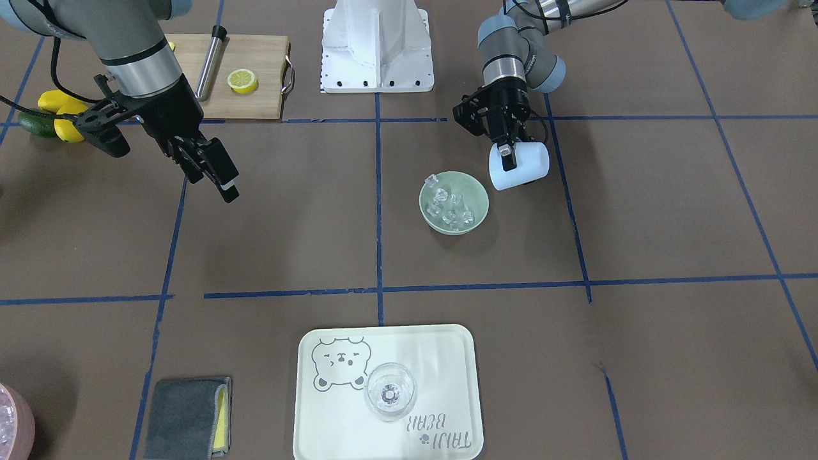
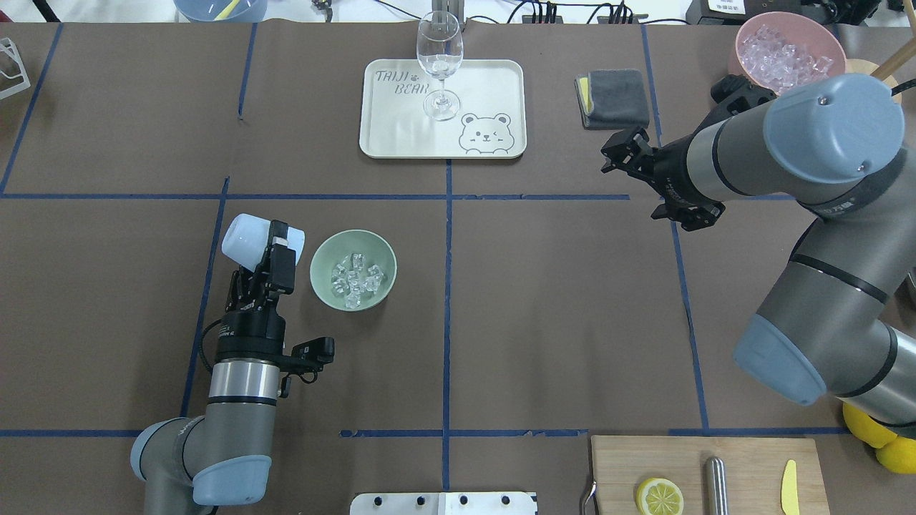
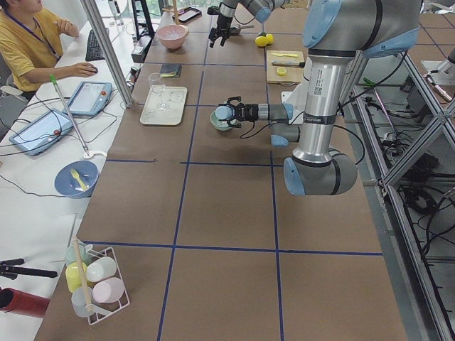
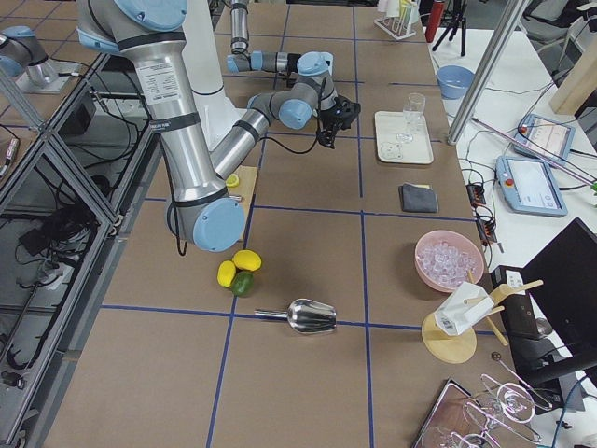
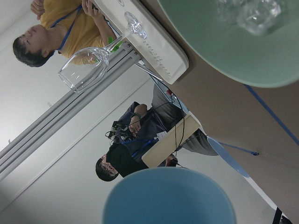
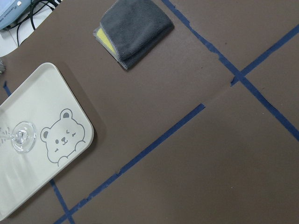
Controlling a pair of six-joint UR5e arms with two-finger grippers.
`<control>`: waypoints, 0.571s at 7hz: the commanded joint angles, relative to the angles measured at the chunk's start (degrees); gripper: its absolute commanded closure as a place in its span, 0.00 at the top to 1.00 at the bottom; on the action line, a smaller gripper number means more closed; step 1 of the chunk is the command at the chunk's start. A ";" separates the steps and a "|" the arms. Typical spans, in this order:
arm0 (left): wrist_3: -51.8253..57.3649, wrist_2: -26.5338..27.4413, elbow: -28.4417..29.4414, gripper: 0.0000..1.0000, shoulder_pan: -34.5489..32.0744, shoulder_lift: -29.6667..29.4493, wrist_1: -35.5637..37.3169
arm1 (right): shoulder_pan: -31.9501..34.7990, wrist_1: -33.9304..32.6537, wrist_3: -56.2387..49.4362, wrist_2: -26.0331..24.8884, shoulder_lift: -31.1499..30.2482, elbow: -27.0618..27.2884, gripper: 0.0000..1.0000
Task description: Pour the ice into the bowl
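Observation:
The pale mint-green bowl (image 1: 478, 191) stands on the brown table, left of centre in the overhead view (image 2: 321, 262). Several clear ice cubes (image 1: 450, 207) lie inside it (image 2: 356, 277). My left gripper (image 1: 508, 160) is shut on a pale blue cup (image 1: 527, 167), held tipped on its side just beside the bowl, well above the table (image 2: 243, 239). In the left wrist view the cup's rim (image 5: 168, 198) is at the bottom, and the bowl (image 5: 219, 51) with ice (image 5: 252, 14) is at the top. My right gripper (image 1: 220, 179) (image 2: 644, 179) hangs open and empty above the table, far from the bowl.
A pale tray (image 2: 486, 86) with a wine glass (image 2: 439, 64) stands on the operators' side. A grey cloth (image 2: 615, 96) and a pink container of ice (image 2: 787, 50) are near the right arm. A cutting board (image 2: 744, 458) holds a lemon half (image 2: 659, 496).

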 commanded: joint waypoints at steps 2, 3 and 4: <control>0.07 0.37 0.36 0.00 1.90 -0.07 -14.87 | 0.01 -0.07 0.27 0.00 -0.53 -0.01 1.00; -0.10 -0.07 0.36 0.00 2.09 -0.16 -23.60 | 0.01 0.02 0.27 0.00 -0.45 0.07 1.00; -2.54 -0.33 0.54 0.00 2.35 0.10 -29.25 | 0.01 0.02 0.18 -0.09 -0.54 0.08 1.00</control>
